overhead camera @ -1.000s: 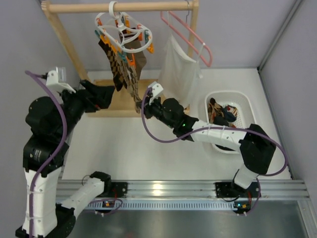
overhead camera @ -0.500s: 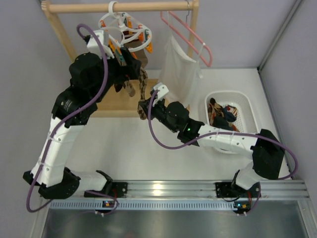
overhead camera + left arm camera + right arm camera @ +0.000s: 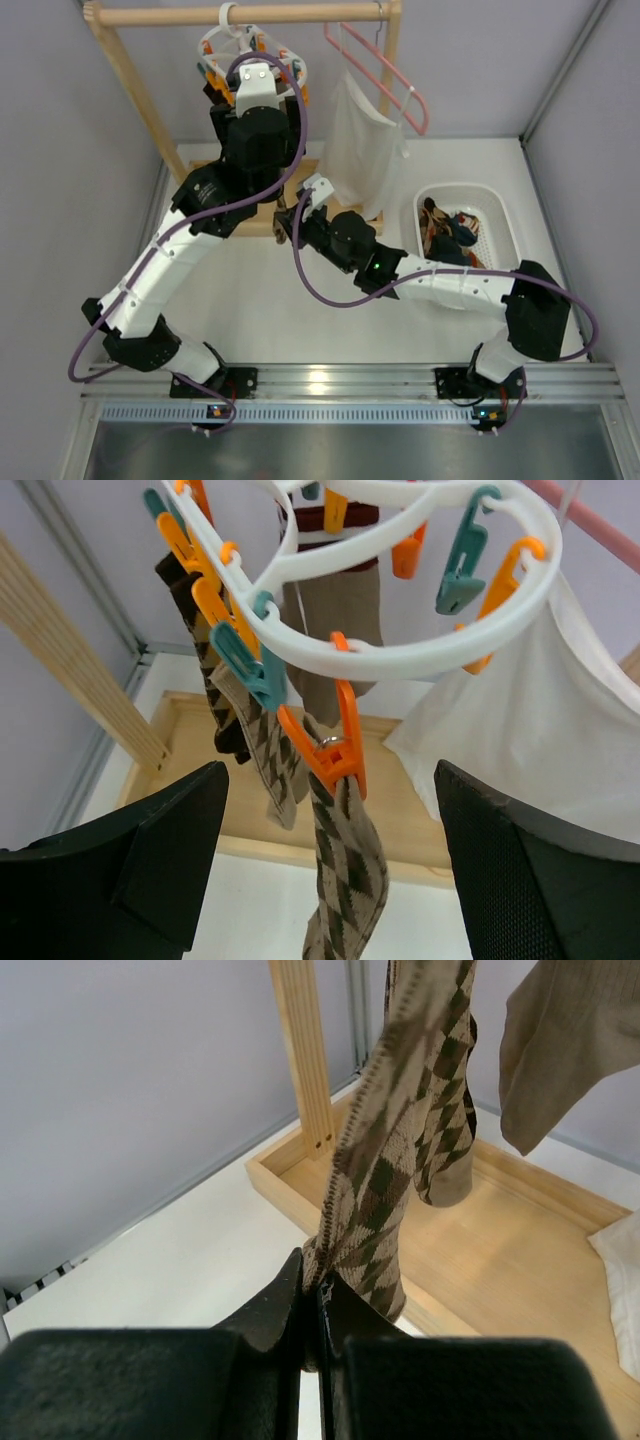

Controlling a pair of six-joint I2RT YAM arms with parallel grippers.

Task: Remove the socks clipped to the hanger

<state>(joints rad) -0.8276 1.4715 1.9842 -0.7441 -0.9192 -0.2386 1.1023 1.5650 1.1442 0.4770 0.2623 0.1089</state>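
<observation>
A: Socks, where?
B: The socks (image 3: 262, 742) hang from the hanger (image 3: 400, 660), just above and ahead of the left gripper (image 3: 330, 810). One argyle sock (image 3: 385, 1175) runs down into the right gripper (image 3: 312, 1290).

A: Left arm pose?
B: It reaches up and forward with the elbow bent and the wrist right under the hanger ring. Its jaws are spread wide, one on each side of the argyle sock and the orange clip (image 3: 335, 750) that holds it. They touch neither.

A: Right arm?
B: It is low and stretched forward-left over the table (image 3: 250, 300). Its jaws are pinched tight on the lower end of the argyle sock, which is pulled taut above them.

A: Materials, shapes?
B: The hanger is a smooth white plastic oval ring. Orange and teal clips (image 3: 462, 565) dangle from it, and the orange one has a metal spring. The argyle sock is a knit with a tan and dark-brown diamond pattern. Behind the clip, further from the left gripper, hangs a plain ribbed brown sock (image 3: 335, 610) with a dark red striped cuff.

A: Around that?
B: A limp white cloth (image 3: 540, 740) hangs to the right of the left gripper. The wooden rack (image 3: 305, 1050) has a pale square post and a flat tray base just beyond the right gripper. A pink hanger (image 3: 385, 75) made of thick bent tube hangs on the same rail. A white slotted plastic basket (image 3: 500, 215) sits well to the right of both grippers, with dark fabric inside.
</observation>
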